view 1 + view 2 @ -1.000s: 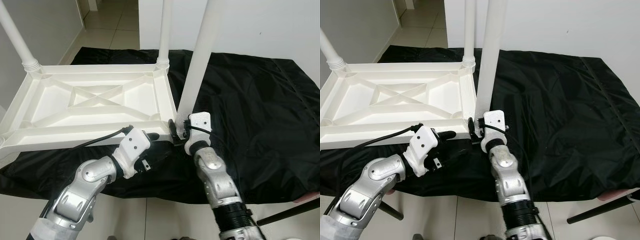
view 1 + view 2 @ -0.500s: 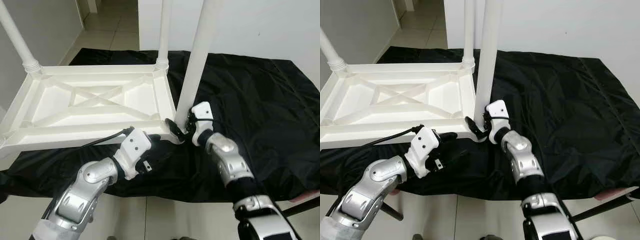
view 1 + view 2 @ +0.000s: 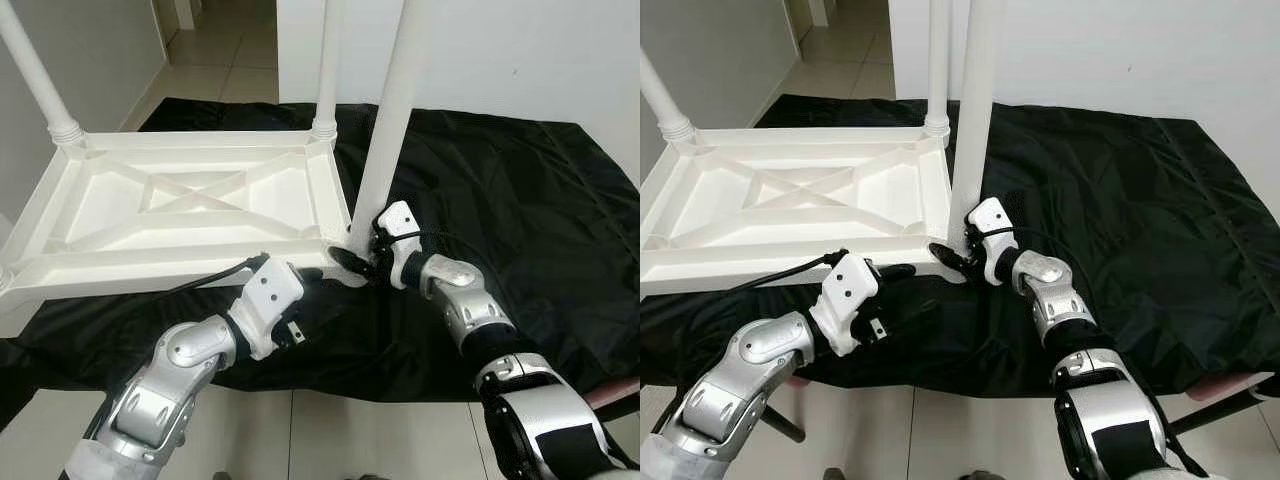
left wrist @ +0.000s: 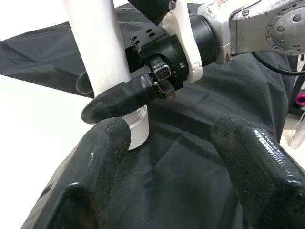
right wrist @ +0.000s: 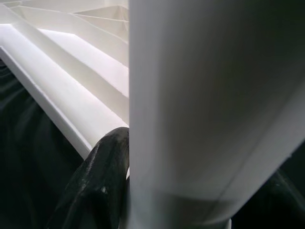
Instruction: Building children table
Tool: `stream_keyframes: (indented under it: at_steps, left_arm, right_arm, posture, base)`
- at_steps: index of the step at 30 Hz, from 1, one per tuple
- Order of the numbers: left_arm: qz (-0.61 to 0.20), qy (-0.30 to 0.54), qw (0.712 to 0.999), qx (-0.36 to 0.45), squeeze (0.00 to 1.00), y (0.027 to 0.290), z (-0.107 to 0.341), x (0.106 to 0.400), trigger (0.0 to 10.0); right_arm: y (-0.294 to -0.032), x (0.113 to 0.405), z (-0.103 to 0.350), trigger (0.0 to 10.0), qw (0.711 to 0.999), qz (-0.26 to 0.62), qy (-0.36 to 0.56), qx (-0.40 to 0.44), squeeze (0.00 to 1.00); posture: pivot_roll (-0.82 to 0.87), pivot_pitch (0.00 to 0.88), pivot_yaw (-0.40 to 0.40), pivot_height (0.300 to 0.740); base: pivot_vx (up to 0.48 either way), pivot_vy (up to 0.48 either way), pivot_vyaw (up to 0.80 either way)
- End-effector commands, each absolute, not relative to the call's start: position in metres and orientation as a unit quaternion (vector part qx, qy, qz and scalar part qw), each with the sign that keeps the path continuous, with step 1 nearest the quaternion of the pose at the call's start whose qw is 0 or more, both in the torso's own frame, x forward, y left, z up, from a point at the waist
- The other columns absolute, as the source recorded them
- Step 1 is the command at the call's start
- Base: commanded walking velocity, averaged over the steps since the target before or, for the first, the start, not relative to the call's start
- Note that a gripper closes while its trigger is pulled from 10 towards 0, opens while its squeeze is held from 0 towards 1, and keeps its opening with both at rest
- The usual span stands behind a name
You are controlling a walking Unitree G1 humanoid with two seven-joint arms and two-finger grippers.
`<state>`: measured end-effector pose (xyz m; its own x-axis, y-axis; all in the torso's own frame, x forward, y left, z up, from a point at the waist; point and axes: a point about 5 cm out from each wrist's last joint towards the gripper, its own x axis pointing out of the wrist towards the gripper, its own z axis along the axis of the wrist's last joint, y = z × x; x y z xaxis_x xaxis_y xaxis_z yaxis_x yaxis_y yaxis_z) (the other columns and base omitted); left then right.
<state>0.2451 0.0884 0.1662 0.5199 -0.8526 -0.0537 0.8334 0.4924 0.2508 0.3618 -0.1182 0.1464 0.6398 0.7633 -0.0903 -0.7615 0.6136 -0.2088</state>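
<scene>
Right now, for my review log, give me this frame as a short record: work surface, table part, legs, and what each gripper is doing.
surface: black sheet spread over a table
table part: white tabletop, upside down, ribbed underside facing up
legs fitted: two upright at the far corners, far-left leg and far-right leg
leg in work: near-right leg, upright at the near-right corner
right gripper: shut on the base of the near-right leg
left gripper: open, beside the tabletop's near edge, pointing at that leg's base
</scene>
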Motion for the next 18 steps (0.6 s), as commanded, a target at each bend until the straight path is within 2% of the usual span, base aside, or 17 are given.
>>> stream_keyframes:
  at_steps: [1,4,5,6,7,12,14,18]
  left_arm:
    - [-0.477,-0.036,0.869,0.126,0.00,0.089,0.166,0.244,10.0]
    - [-0.477,-0.035,0.869,0.126,0.00,0.089,0.165,0.244,10.0]
    - [-0.477,-0.034,0.869,0.125,0.00,0.089,0.164,0.243,10.0]
    - [-0.477,-0.034,0.869,0.125,0.00,0.089,0.164,0.243,10.0]
    - [-0.478,-0.033,0.869,0.125,0.00,0.089,0.164,0.243,10.0]
    - [-0.479,-0.032,0.868,0.125,0.00,0.088,0.163,0.243,10.0]
    - [-0.479,-0.032,0.868,0.125,0.00,0.088,0.163,0.243,10.0]
    - [-0.481,-0.031,0.867,0.129,0.00,0.088,0.162,0.243,10.0]
  right_arm:
    - [-0.121,0.358,0.136,0.0,0.894,0.434,0.016,-0.112,0.00]
    - [-0.124,0.357,0.134,0.0,0.897,0.428,0.018,-0.109,0.00]
    - [-0.125,0.358,0.133,8.0,0.905,0.414,0.016,-0.098,0.00]
    - [-0.125,0.358,0.133,8.0,0.905,0.414,0.016,-0.098,0.00]
    - [-0.125,0.358,0.133,10.0,0.910,0.406,0.015,-0.080,0.00]
    - [-0.119,0.357,0.139,10.0,0.932,0.363,-0.012,-0.006,0.00]
    - [-0.119,0.357,0.139,10.0,0.932,0.363,-0.012,-0.006,0.00]
    - [-0.109,0.354,0.145,10.0,0.950,0.308,-0.039,0.019,0.00]
  posture:
    - [0.02,0.038,-0.034,0.740]
    - [0.02,0.040,-0.034,0.740]
    - [0.02,0.043,-0.034,0.740]
    - [0.02,0.043,-0.034,0.740]
    - [0.02,0.045,-0.033,0.740]
    - [0.01,0.055,-0.029,0.740]
    - [0.01,0.055,-0.029,0.740]
    - [0.00,0.060,-0.022,0.740]
  base:
    - [0.000,0.000,0.00]
    - [0.000,0.000,0.00]
    - [0.000,0.000,0.00]
    - [0.000,0.000,0.00]
    - [0.000,0.000,0.00]
    - [0.000,0.000,0.00]
    - [0.000,0.000,0.00]
    - [0.000,0.000,0.00]
